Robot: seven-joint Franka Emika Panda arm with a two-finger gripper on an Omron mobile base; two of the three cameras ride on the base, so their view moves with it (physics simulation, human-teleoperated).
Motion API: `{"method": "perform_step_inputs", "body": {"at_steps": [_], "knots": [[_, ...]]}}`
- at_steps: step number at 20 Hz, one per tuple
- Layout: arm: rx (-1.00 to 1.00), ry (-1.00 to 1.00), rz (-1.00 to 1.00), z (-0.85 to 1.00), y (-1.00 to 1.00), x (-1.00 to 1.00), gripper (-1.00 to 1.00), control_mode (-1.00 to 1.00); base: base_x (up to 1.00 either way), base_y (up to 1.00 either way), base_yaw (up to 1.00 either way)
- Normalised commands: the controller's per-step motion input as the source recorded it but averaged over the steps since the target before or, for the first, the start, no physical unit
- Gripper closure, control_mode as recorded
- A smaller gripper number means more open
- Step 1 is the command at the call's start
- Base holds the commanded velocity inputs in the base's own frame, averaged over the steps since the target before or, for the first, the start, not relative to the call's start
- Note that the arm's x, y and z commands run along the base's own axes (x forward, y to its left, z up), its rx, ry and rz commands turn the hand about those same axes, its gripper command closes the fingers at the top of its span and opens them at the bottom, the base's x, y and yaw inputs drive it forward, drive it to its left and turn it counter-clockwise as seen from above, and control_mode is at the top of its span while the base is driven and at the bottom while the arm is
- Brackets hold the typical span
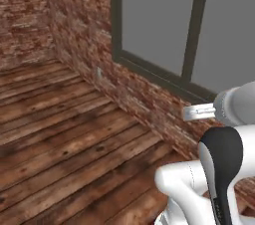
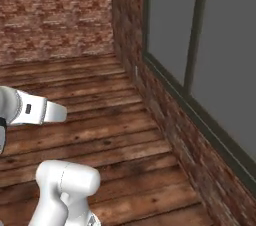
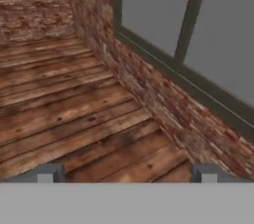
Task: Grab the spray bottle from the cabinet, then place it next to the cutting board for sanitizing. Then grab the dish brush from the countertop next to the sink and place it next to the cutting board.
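Beside brick wall (image 3: 149,89), window (image 3: 198,25), hand (image 3: 127,173) open

the window (image 1: 164,20) runs off the top and right edges — a small wall fitting (image 1: 98,73) too blurred to identify.

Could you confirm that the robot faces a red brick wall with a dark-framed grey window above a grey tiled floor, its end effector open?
Not quite: in the hand view the floor is brown wooden planks, not grey tiles. The red brick wall, dark-framed grey window and open end effector are right.
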Motion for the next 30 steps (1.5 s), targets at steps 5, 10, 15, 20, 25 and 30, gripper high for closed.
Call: {"method": "perform_step_inputs", "body": {"at_steps": [5, 10, 15, 20, 25, 30], "knots": [[0.00, 0.00, 0.00, 0.00, 0.00, 0.00, -1.00, 1.00, 0.00, 0.00, 1.00], [0.00, 0.00, 0.00, 0.00, 0.00, 0.00, -1.00, 1.00, 0.00, 0.00, 1.00], [0.00, 0.00, 0.00, 0.00, 0.00, 0.00, -1.00, 1.00, 0.00, 0.00, 1.00], [0.00, 0.00, 0.00, 0.00, 0.00, 0.00, -1.00, 1.00, 0.64, 0.00, 0.87], [0.00, 0.00, 0.00, 0.00, 0.00, 0.00, -1.00, 1.00, 1.00, 0.54, 0.48], [0.00, 0.00, 0.00, 0.00, 0.00, 0.00, -1.00, 1.00, 1.00, 0.09, 0.68]]}}
